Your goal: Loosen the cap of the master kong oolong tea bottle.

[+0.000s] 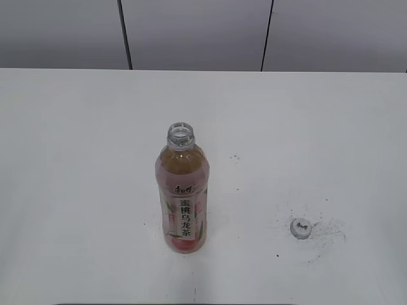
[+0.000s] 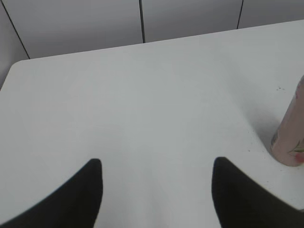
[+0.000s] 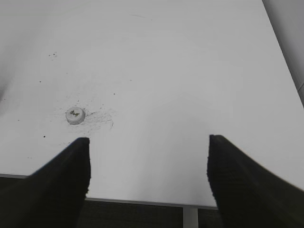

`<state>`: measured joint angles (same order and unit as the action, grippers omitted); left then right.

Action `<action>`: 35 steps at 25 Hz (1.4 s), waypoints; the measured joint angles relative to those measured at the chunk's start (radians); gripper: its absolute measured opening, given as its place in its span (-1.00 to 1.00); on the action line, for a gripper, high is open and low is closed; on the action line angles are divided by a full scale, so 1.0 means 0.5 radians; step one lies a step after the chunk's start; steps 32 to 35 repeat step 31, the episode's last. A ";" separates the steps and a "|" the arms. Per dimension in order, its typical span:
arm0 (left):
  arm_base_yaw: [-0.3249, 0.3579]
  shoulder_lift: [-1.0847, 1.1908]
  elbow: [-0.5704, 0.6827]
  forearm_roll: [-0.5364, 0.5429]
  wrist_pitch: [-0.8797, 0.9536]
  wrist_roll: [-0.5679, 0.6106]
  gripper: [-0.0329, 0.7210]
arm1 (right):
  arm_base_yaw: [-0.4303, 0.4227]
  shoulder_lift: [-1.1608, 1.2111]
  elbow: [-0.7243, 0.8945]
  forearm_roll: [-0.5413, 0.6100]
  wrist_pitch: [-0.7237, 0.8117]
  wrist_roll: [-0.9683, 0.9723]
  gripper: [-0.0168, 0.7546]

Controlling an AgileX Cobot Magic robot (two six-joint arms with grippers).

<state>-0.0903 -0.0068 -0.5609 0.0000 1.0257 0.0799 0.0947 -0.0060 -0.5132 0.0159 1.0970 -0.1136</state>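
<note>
The master kong oolong tea bottle [image 1: 182, 190] stands upright near the middle of the white table [image 1: 76, 159], its neck open with no cap on it. Its lower part shows at the right edge of the left wrist view [image 2: 290, 133]. The cap [image 1: 301, 227] lies on the table to the right of the bottle, among dark specks; it also shows in the right wrist view [image 3: 75, 115]. My left gripper [image 2: 156, 164] is open and empty, well left of the bottle. My right gripper [image 3: 148, 142] is open and empty, near the table's front edge, right of the cap. Neither gripper shows in the exterior view.
Grey wall panels [image 1: 197, 32] stand behind the table's far edge. The table's front edge [image 3: 142, 202] and a table leg [image 3: 190, 218] show below my right gripper. Dark scuff marks [image 1: 321, 232] surround the cap.
</note>
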 joint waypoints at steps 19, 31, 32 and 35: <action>0.000 0.000 0.000 -0.033 0.000 0.000 0.25 | 0.000 0.000 0.000 0.000 0.000 0.000 0.54; 0.000 0.000 0.000 -0.076 0.000 0.000 0.25 | 0.000 0.000 0.000 0.000 0.000 0.000 0.54; 0.000 0.000 0.000 -0.076 0.000 0.000 0.25 | 0.000 0.000 0.000 0.000 0.000 0.000 0.54; 0.000 0.000 0.000 -0.076 0.000 0.000 0.25 | 0.000 0.000 0.000 0.000 0.000 0.000 0.54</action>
